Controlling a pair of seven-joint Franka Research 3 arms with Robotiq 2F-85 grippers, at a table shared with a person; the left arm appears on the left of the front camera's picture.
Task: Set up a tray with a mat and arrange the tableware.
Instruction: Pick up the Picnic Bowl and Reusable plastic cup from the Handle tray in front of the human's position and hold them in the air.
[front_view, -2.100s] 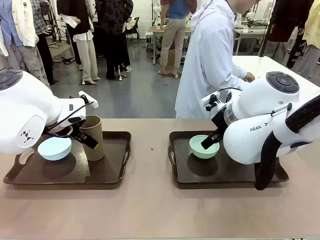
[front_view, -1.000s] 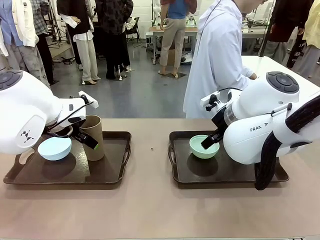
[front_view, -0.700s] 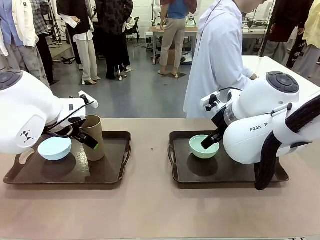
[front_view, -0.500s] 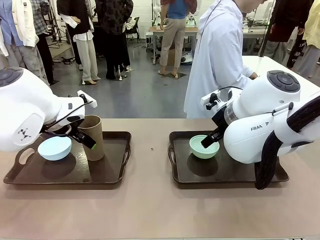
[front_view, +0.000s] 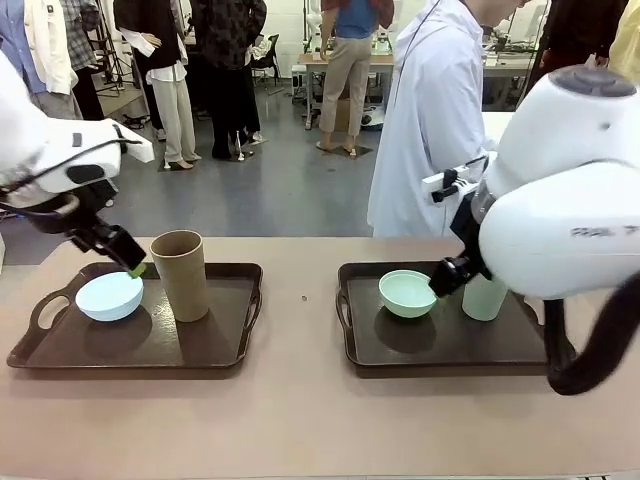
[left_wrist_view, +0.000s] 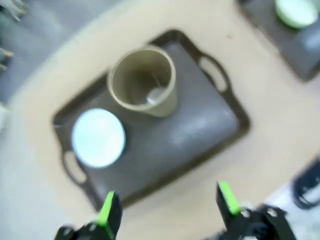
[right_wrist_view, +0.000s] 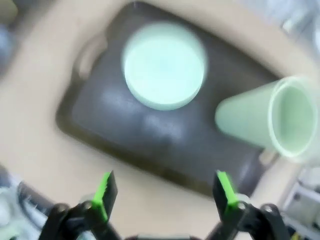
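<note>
Holds left gripper (left_wrist_view: 167, 201) spread, brown cup (left_wrist_view: 144, 80) and pale blue bowl (left_wrist_view: 98, 137) ahead of it; right gripper (right_wrist_view: 165, 192) spread, mint green bowl (right_wrist_view: 164, 65) and pale green cup (right_wrist_view: 260, 117) ahead.

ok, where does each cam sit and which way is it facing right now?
Front: fixed at the robot's side of the table, facing the person across it; left gripper and right gripper show.
Left wrist: above the left tray, looking down on brown cup and pale blue bowl; own open fingers at bottom.
Right wrist: above the right tray, looking down on mint green bowl and pale green cup; own open fingers at bottom.
Shared: front and each wrist view show that tray's bowl and cup.
</note>
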